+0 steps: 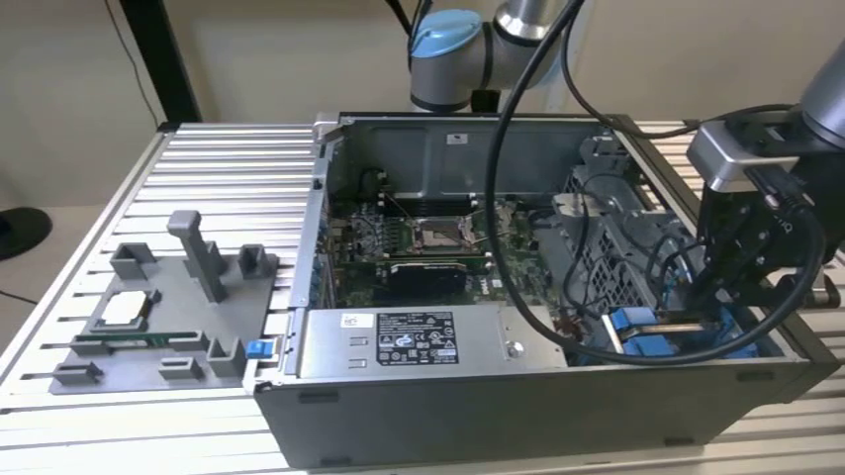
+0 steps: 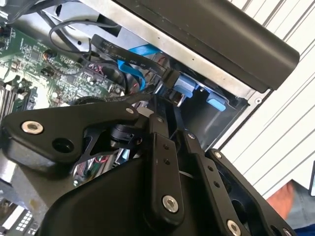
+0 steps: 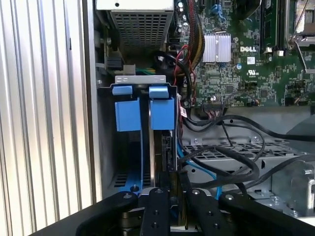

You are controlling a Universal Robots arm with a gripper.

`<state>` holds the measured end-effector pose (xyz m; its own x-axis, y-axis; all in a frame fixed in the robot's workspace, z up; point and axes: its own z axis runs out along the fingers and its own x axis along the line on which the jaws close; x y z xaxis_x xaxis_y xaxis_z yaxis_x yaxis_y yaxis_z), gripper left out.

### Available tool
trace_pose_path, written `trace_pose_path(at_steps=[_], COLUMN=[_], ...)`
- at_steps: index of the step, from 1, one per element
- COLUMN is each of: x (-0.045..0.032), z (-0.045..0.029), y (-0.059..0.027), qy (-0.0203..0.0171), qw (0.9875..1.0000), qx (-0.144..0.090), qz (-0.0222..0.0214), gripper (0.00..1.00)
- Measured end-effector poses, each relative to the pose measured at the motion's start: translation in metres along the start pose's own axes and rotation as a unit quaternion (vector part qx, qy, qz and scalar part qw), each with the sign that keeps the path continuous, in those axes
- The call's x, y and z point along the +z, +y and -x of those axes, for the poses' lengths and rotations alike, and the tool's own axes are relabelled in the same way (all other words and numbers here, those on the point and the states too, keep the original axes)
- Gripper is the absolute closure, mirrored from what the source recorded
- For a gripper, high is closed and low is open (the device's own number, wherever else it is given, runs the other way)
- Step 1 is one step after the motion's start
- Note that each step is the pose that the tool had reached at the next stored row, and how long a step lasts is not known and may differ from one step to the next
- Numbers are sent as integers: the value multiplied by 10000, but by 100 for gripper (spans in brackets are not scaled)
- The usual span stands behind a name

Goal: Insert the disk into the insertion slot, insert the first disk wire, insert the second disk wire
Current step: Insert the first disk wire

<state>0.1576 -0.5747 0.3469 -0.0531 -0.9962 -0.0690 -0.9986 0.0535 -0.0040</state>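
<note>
At the near corner of the open computer case (image 1: 528, 416), on the exterior view's right, the gripper (image 1: 700, 303) is reaching down from the arm (image 1: 818, 99) into the insertion slot (image 1: 647, 341), where bright blue plastic is showing. The case is standing on the slatted metal desk (image 1: 225, 168). A labelled grey power-supply box (image 1: 410, 341) is lying along the case's front wall and the motherboard (image 1: 422, 237) is lying behind it. A grey fixture tray (image 1: 145, 327) is sitting on the desk right beside the case, toward the exterior view's left.

In the second wrist view the gripper (image 2: 165, 105) is pointing into the insertion slot (image 2: 206, 110), with its black fingers (image 2: 160, 147) drawn close together. Their tips are sitting right at the connector of a flat black wire (image 2: 128, 54), which is ending beside a blue tab (image 2: 184, 86). Whether the tips are pinching that connector I cannot tell.

In the first wrist view the disk (image 3: 161, 147) is standing on edge inside the insertion slot (image 3: 123, 157), directly under one of the two blue tabs (image 3: 161, 110). The gripper (image 3: 172, 179) is lining up with the disk's near end, fingers (image 3: 158, 206) nearly touching each other. Black cables (image 3: 231, 162) are looping just beside the slot, and the motherboard (image 3: 246, 64) is lying beyond it.
</note>
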Motion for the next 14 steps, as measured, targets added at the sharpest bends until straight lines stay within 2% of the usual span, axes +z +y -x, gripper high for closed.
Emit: trace_pose_path(at_steps=[4, 14], x=[17, -5], z=[1, -3], y=[1, 0], qy=[21, 14], qw=[10000, 10000], qx=[-2, -62], qz=[-5, 0], gripper=[100, 100])
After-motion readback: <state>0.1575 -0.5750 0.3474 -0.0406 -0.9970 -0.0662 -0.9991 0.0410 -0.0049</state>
